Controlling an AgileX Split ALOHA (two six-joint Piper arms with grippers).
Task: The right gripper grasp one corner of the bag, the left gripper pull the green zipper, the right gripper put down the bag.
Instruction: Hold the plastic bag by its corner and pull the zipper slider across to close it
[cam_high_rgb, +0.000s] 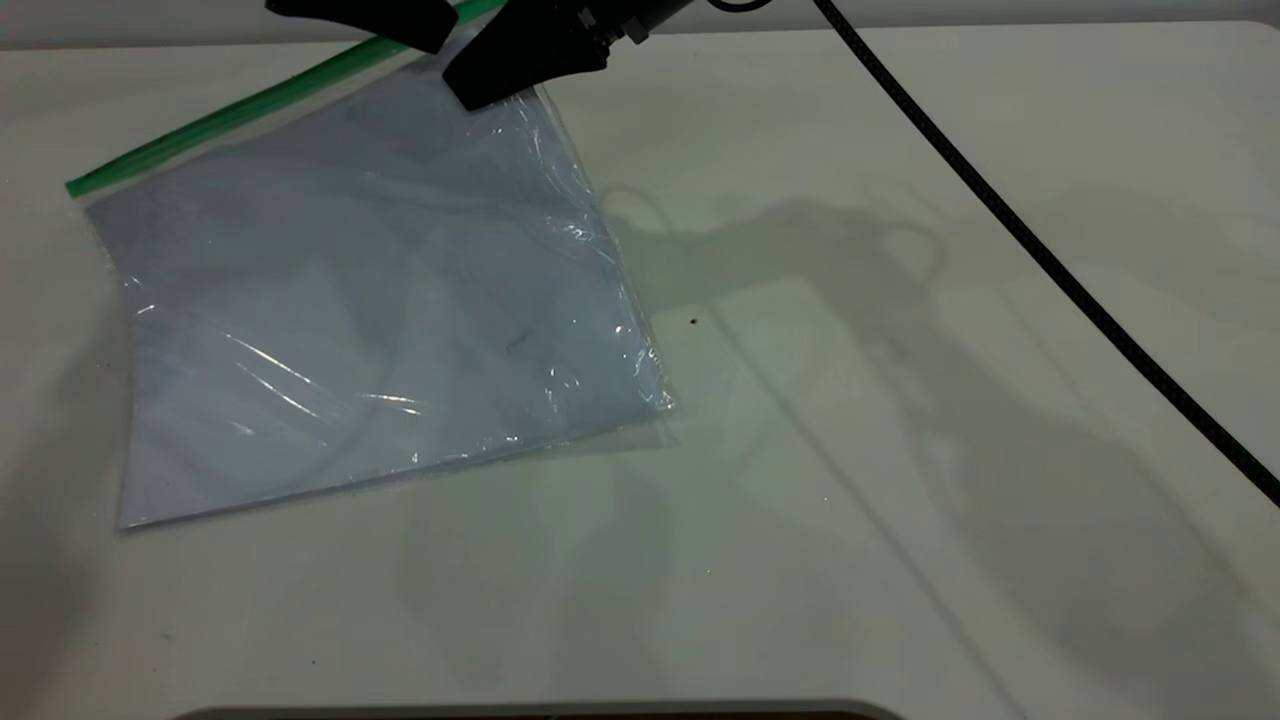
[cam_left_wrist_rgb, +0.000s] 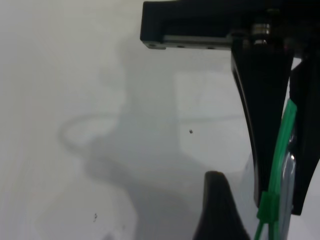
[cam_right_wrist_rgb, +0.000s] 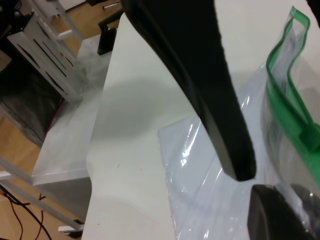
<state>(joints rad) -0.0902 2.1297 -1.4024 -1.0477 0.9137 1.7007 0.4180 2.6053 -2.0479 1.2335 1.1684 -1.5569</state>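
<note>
The clear bag (cam_high_rgb: 370, 300) with white paper inside lies slanted on the table, its far right corner raised. The green zipper (cam_high_rgb: 230, 110) runs along its far edge. My right gripper (cam_high_rgb: 480, 85) is shut on the corner of the bag at that end of the strip; in the right wrist view (cam_right_wrist_rgb: 250, 184) clear plastic lies between its jaws. My left gripper (cam_high_rgb: 430, 35) hovers just left of it, over the strip. In the left wrist view one of its fingers (cam_left_wrist_rgb: 217, 200) stands apart from the green slider tab (cam_left_wrist_rgb: 267, 205), and the right gripper (cam_left_wrist_rgb: 282, 200) clamps the strip.
A black cable (cam_high_rgb: 1050, 270) hangs across the right side of the white table (cam_high_rgb: 900, 500). A small dark speck (cam_high_rgb: 694, 321) lies near the bag's right edge. Beyond the table's edge stands a white metal rack (cam_right_wrist_rgb: 45, 50) on the floor.
</note>
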